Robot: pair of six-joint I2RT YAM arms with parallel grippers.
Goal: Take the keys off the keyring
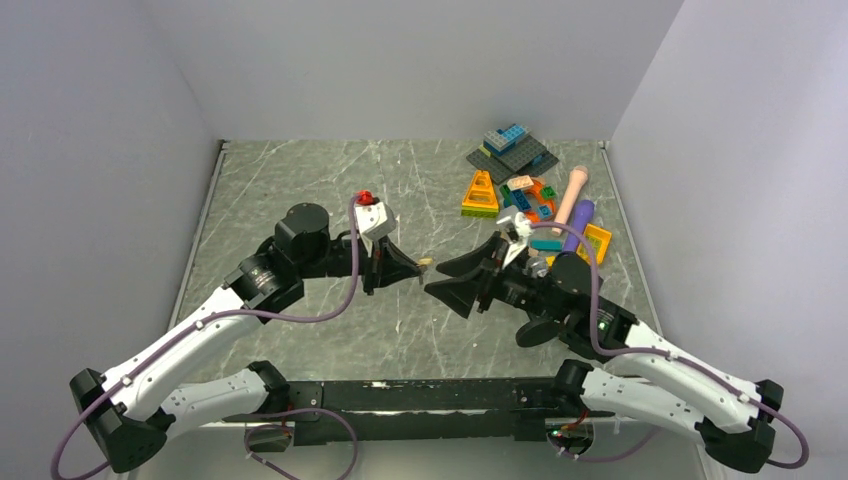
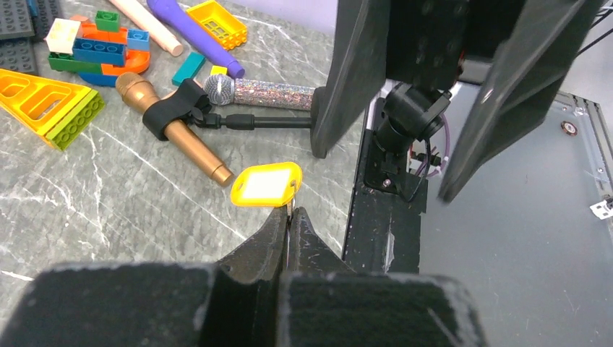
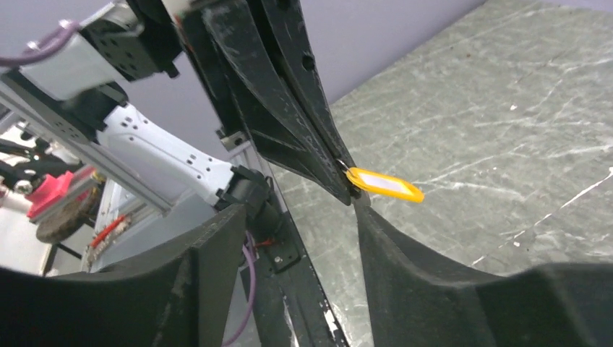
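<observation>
My left fingers (image 2: 278, 231) are clenched tip to tip. Pinched in them, as far as I can tell, is the keyring (image 2: 290, 206), only a thin sliver of metal at the very tips. From it a yellow key tag (image 2: 266, 184) with a white label sticks out, held up off the worktop (image 2: 87, 195). I cannot make out the keys themselves clearly in any view. A grey piece that looks like a key shows beside the tag, sticking out from my left fingertips.

My right fingers (image 3: 412, 267) are released and spread wide, grasping nothing. They face the left pair, with the tag just ahead of the gap between them.

I judge the step in hand to be the approach. One side holds the ring steady while the other comes in to take what hangs from it, and nothing looks taken off yet.

The next move calls for bringing the right fingers in around the tag and closing on its flat faces, clear of my left tips. Then I must work it along the wire to the split in the ring. The ring is so thin that a plain pull could drag it out of my left grip instead.

The gold toy microphone (image 2: 173, 130), the glittery silver one (image 2: 260, 92) and the building bricks (image 2: 94, 50) lie on the worktop beyond, well apart from this.
</observation>
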